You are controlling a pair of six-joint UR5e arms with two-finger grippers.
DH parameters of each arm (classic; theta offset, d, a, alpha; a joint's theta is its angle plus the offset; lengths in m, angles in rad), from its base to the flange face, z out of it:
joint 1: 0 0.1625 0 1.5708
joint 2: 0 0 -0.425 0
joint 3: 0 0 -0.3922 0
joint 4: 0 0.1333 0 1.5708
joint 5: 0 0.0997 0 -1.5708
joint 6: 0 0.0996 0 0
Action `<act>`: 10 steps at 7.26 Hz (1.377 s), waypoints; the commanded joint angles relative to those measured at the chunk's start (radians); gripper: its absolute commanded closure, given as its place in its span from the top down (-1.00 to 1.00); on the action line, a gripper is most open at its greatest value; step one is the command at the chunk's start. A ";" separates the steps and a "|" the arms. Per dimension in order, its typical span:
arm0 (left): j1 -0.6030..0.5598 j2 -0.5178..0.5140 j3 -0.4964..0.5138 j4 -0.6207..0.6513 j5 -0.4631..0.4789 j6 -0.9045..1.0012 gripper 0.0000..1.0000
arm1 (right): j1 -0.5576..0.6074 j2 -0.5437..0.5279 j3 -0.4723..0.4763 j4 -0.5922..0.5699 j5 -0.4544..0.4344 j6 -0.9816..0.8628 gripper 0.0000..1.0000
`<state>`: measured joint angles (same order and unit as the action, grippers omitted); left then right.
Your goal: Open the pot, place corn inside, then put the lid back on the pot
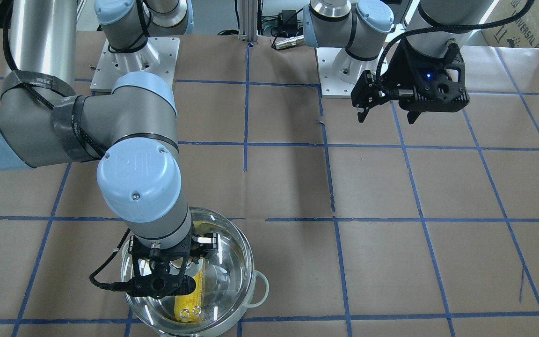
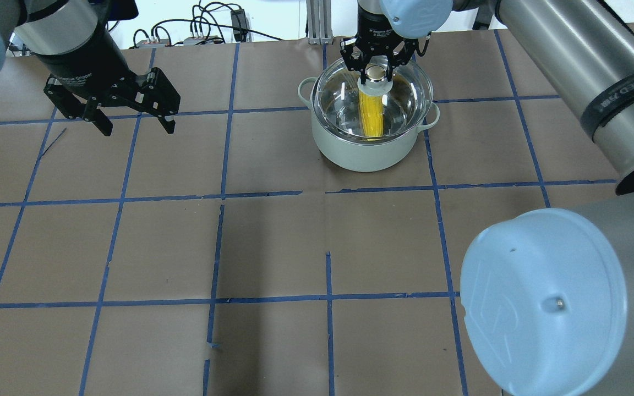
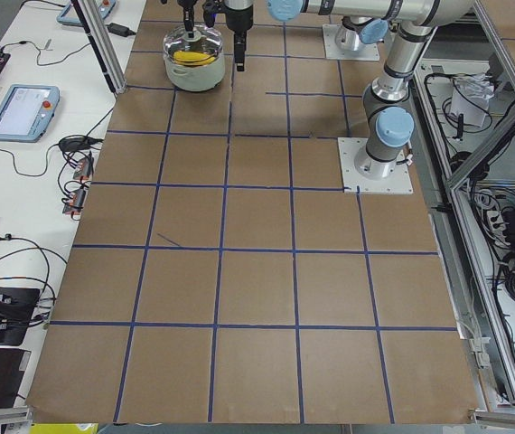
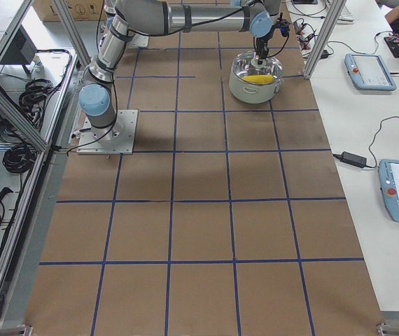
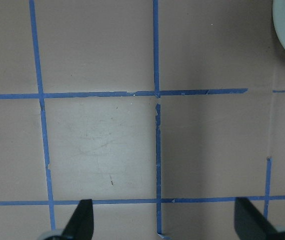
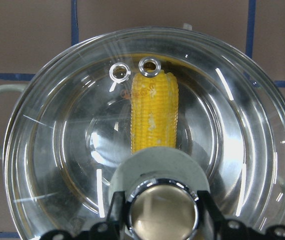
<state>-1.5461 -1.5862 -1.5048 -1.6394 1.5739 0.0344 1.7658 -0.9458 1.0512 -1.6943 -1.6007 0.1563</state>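
Note:
The pot (image 2: 361, 154) stands at the table's far middle, pale greenish outside and shiny steel inside, with two pale loop handles (image 1: 262, 288). The yellow corn (image 2: 372, 115) lies inside it and shows through the glass in the right wrist view (image 6: 154, 115). The clear domed lid (image 2: 408, 91) sits over the pot's rim. My right gripper (image 2: 375, 74) hangs straight above it, shut on the lid's metal knob (image 6: 162, 210). My left gripper (image 2: 136, 129) hovers open and empty above bare table, well to the pot's left, and shows in the front view (image 1: 386, 117).
Brown paper with a blue tape grid (image 2: 328, 192) covers the table. My right arm's elbow (image 2: 542, 302) looms large at the overhead view's lower right. The two arm bases (image 1: 134, 61) stand at the robot's side. Side benches hold tablets (image 4: 371, 70) and cables.

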 commanded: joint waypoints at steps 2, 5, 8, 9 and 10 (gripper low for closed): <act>0.000 0.000 -0.002 -0.002 0.000 -0.002 1.00 | 0.003 0.001 0.003 0.001 0.007 0.002 -0.67; 0.000 0.000 -0.002 0.000 0.000 -0.002 1.00 | 0.006 0.001 0.003 0.001 0.007 0.005 -0.67; 0.000 0.000 -0.002 0.000 0.000 -0.004 1.00 | 0.004 0.001 0.000 -0.007 0.008 -0.001 0.89; 0.000 0.000 -0.002 0.000 0.000 -0.004 1.00 | 0.003 0.001 0.000 -0.007 0.008 0.000 0.98; 0.000 0.000 -0.002 0.000 0.000 -0.004 1.00 | 0.003 0.001 0.000 -0.005 0.008 -0.001 0.98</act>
<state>-1.5463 -1.5862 -1.5063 -1.6400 1.5739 0.0307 1.7696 -0.9450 1.0512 -1.6998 -1.5925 0.1560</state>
